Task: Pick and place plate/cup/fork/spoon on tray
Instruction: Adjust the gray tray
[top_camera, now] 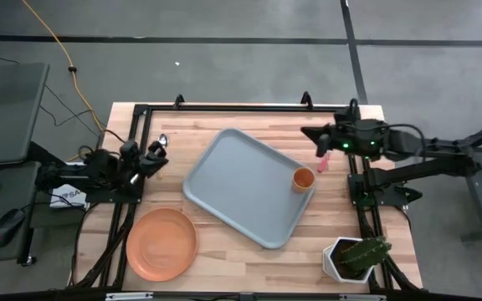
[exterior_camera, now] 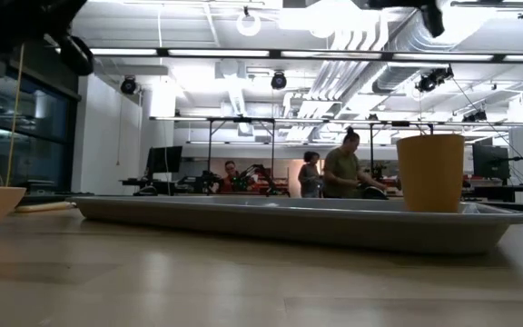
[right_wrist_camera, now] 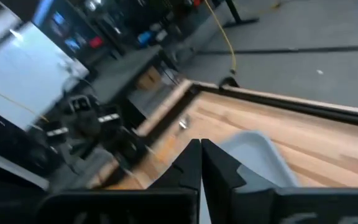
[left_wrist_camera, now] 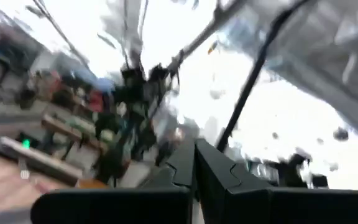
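Cup (top_camera: 303, 179) already on tray (top_camera: 233, 180); right gripper (top_camera: 319, 144) fingers pressed together above fork (top_camera: 323, 162), should descend squarely; left gripper (top_camera: 157, 155) also closed

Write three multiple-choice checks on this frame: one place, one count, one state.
1. The plate lies:
A. on the tray
B. on the table, off the tray
C. under the cup

2. Dishes on the tray:
A. none
B. one
C. three

3. The right hand is:
A. shut, empty
B. open wide
C. shut on the cup

Key:
1. B, the plate sits on bare wood beside the tray's corner.
2. B, only the cup stands on the tray.
3. A, in the right wrist view its fingers meet with nothing between them.

The left hand is moving at the table's left side.
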